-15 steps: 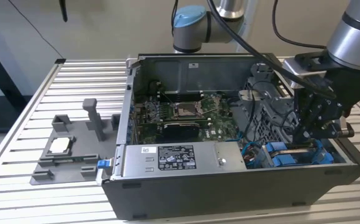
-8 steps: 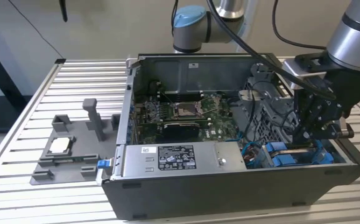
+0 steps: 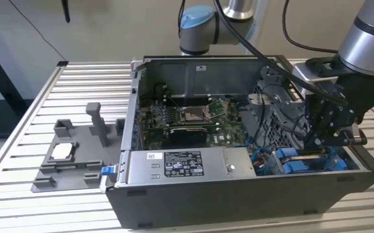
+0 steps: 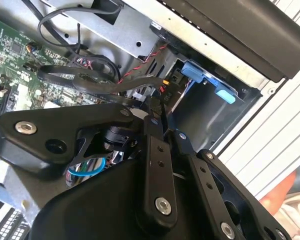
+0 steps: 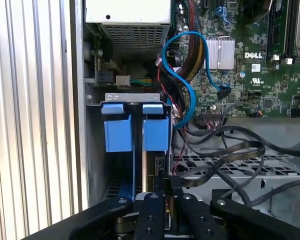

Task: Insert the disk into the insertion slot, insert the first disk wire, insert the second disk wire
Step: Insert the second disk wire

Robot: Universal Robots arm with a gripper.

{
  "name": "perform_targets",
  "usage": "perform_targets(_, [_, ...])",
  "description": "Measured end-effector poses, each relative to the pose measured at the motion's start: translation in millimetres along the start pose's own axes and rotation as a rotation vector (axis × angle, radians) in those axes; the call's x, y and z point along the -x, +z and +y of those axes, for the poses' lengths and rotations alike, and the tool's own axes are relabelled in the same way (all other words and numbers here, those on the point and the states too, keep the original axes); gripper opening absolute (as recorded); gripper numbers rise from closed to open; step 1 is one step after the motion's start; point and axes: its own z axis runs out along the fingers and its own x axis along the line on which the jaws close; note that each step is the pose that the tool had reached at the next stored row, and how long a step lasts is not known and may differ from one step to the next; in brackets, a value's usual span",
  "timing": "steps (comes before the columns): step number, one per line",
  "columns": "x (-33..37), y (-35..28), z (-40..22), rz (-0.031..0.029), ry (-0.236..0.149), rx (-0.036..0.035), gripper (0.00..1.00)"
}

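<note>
**Gripper down in the drive bay, disk seated in its blue carrier**

Exterior view: open computer case [image 3: 193,194] on a slatted table [image 3: 18,145], arm reaching down into the case corner at the exterior view's right. Gripper [image 3: 321,141] sits just above the blue carrier tabs of the disk [image 3: 303,162], which stands in the bay beside the power-supply box [image 3: 180,165]. Motherboard [image 3: 187,116] lies further in. Grey fixture block [image 3: 76,155] rests on the table outside the case, at the exterior view's left, well apart from the work.

First wrist view adds what the exterior one hides: the disk [image 5: 136,132] edge-on in the slot, two blue carrier tabs side by side under a metal lip, and a blue cable [image 5: 182,75] looping from the board down past the bay. Black flat cables [image 5: 225,150] lie across the perforated cage next to it. Gripper [image 5: 164,200] fingers look pressed close together on a thin dark part at the disk's edge; can't tell what that part is.

Second wrist view: gripper [image 4: 162,117] from behind, fingers nearly touching, blue tabs [image 4: 207,80] of a bay beyond, a red-black twisted wire [image 4: 140,62] near them.

Writing: a white and a black label on the supply box and print on the board are there; not reading them off.
</note>
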Motion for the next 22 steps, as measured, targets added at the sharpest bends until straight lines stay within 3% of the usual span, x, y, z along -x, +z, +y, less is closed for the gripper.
perform_targets(4, [-1.1, 3.9, 0.2, -0.0010, 0.000, -0.0001, 0.16])
perform_targets(6, [-2.5, 1.3, 0.0, 0.0045, 0.000, -0.0001, 0.16])
perform_targets(9, [-2.0, 3.3, 0.1, 0.0002, 0.000, 0.0033, 0.16])
perform_targets(15, [-1.5, 6.6, 0.3, 0.0025, 0.000, 0.0034, 0.16])
perform_targets(22, [-1.0, 6.2, 0.2, 0.0046, 0.000, 0.0034, 0.18])
